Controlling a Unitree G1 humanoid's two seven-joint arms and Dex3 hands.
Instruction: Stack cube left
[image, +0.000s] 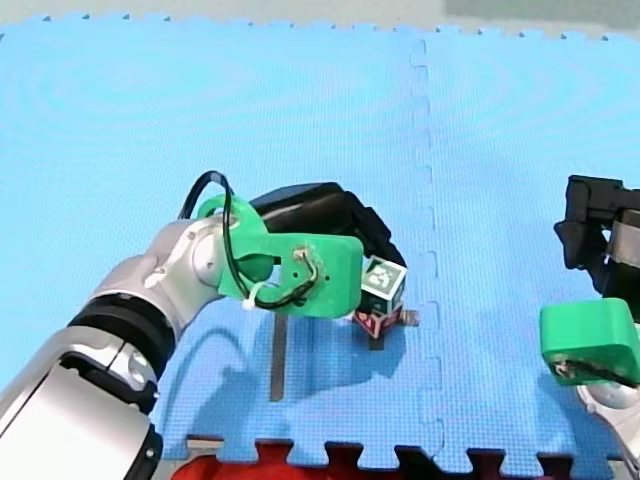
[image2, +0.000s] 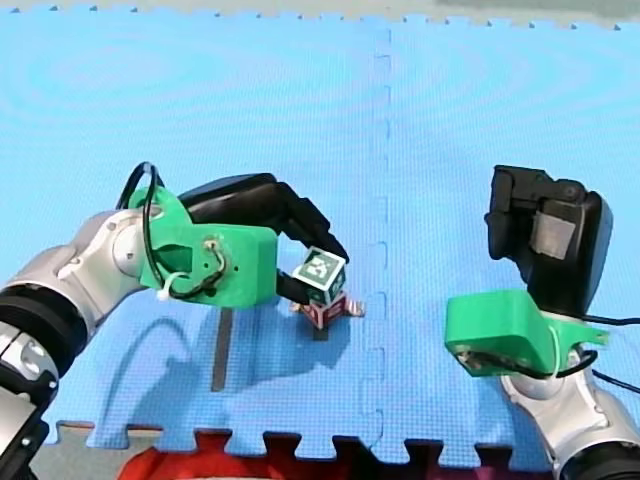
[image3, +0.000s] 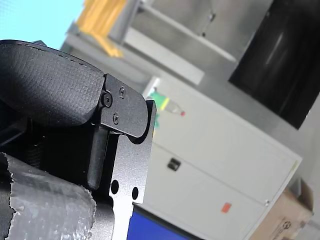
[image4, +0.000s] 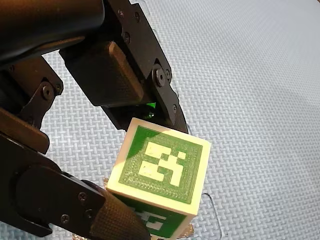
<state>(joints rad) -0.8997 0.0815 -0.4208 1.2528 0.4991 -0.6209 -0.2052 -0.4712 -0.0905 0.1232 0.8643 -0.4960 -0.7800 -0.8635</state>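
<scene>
My left hand (image2: 305, 262) comes in from the left and is shut on a white cube with green markers (image2: 322, 274). That green cube (image: 383, 284) sits tilted on top of a red-marked cube (image2: 325, 309), touching it. The red cube (image: 376, 322) stands on crossed strips of brown and grey tape on the blue foam mat. In the second wrist view the green cube (image4: 162, 175) is pinched between black fingers (image4: 107, 77), one above it and one below. My right hand (image2: 535, 225) hangs at the right, above the mat and well away from the cubes.
Blue foam mat tiles (image: 300, 120) cover the whole work surface, with a toothed seam (image: 428, 220) running just right of the cubes. A grey strip (image: 278, 355) lies on the mat near the front. A red edge (image: 290, 465) shows at the bottom.
</scene>
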